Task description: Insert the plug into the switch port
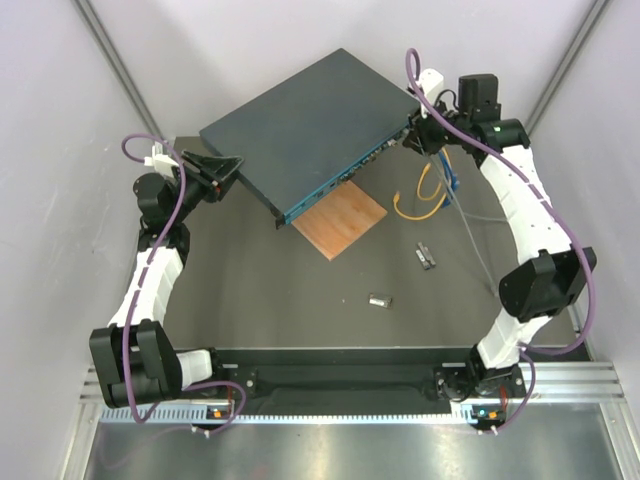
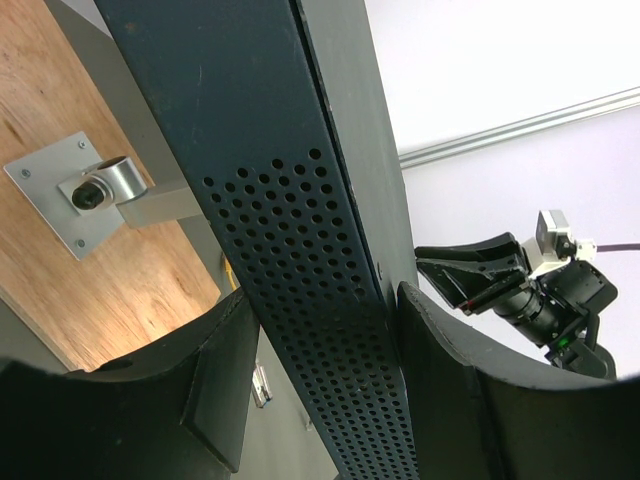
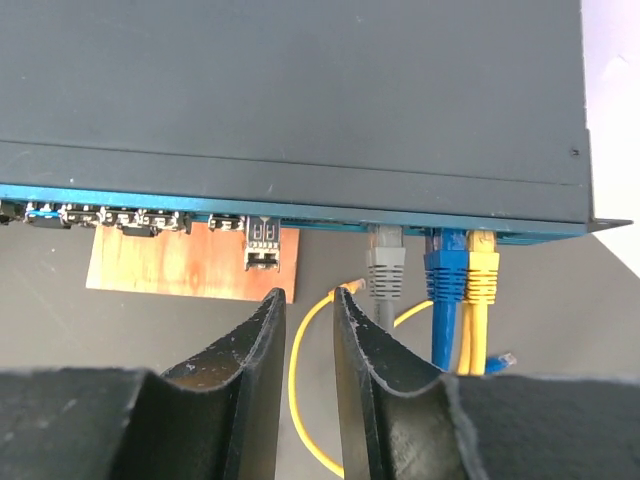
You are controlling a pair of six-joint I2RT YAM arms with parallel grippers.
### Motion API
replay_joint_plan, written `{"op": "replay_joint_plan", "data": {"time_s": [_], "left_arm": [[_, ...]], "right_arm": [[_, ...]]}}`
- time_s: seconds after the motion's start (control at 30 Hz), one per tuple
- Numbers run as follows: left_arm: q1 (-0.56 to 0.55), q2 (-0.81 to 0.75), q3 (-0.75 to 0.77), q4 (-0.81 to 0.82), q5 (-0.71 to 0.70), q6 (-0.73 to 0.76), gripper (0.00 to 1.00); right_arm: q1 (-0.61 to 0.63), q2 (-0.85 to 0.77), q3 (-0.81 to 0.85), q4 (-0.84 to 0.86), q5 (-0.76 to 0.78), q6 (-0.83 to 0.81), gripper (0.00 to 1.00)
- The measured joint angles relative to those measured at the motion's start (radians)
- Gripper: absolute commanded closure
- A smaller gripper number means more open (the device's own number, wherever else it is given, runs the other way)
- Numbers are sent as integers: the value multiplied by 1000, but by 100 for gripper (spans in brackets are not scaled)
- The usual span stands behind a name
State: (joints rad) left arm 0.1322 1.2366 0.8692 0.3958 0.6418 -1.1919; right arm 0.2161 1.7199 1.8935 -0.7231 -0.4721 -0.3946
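While the fingers of the left gripper (image 2: 322,320) clamp the switch (image 2: 290,150) by its perforated side, its teal port row (image 3: 110,208) lies just beyond the right gripper (image 3: 308,300). Those fingers stand a narrow slit apart, empty, a grey plug (image 3: 384,262) seated just right of them

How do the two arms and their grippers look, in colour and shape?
Both the left arm and the right arm have white shells with black joints, and a purple cable runs along each. The left gripper and right gripper have broad matte black fingers.
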Motion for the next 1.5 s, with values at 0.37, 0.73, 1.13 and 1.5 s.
{"op": "replay_joint_plan", "data": {"time_s": [0.37,0.73,1.13,1.5], "left_arm": [[0,0,0,0,0,0,100],[0,0,0,0,0,1,100],[0,0,0,0,-2,1,100],[0,0,0,0,0,1,100]], "right_arm": [[26,37,8,-5,-2,3,76],[37,43,14,26,7,40,75],[39,52,12,80,2,111,75],[40,23,-77,197,-8,148,76]]}}
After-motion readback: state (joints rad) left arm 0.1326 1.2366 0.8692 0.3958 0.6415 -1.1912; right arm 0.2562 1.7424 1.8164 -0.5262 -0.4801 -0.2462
